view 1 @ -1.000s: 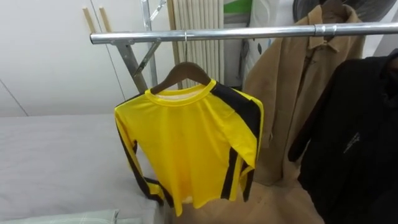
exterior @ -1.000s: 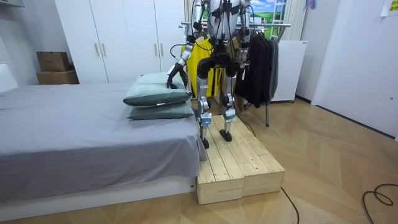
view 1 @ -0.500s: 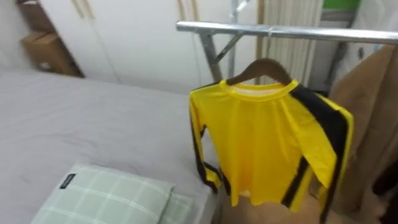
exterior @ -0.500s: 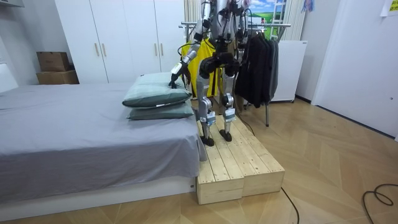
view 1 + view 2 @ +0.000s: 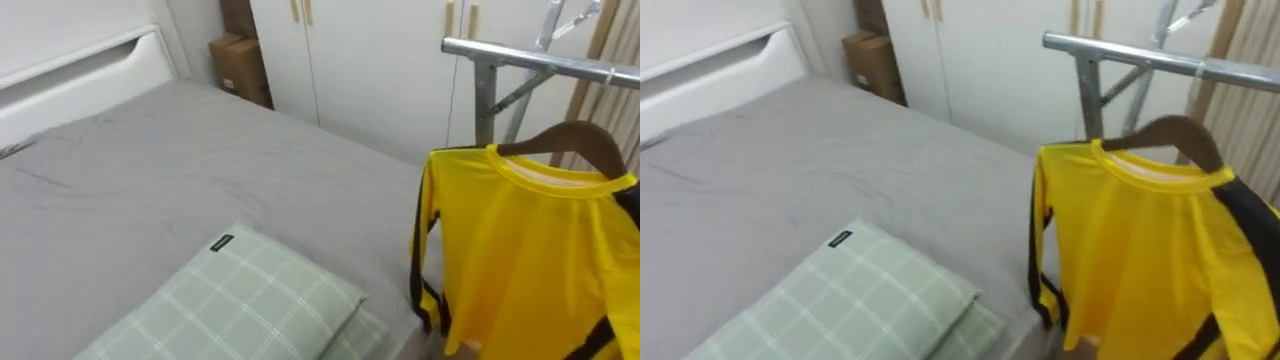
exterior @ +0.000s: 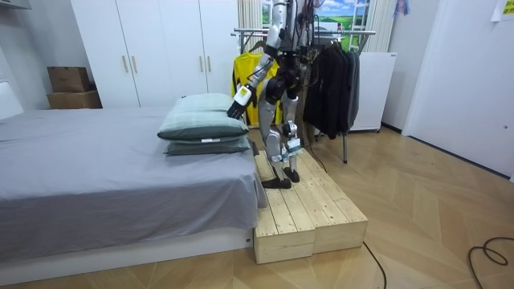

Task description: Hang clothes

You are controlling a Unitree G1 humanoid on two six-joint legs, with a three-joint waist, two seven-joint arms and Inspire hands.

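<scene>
While robot stands on platform (image 6: 309, 217) | one yellow shirt (image 5: 540, 260), one hanger (image 5: 575, 135) | two pillows (image 6: 205, 116) | left hand (image 6: 241, 96): open

Shirt (image 5: 530, 250) on hanger (image 5: 575, 140) on rail (image 5: 540, 62) at right, pillow (image 5: 240, 300) on bed (image 5: 150, 190) to its left, wardrobe (image 5: 370, 60) behind

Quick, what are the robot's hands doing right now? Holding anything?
Left hand: by the pillows, open, holding nothing.
Right hand: cannot be told.

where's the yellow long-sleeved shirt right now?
Right side of the left eye view: the yellow long-sleeved shirt hangs on a wooden hanger under the metal rail, beside the grey bed.
</scene>
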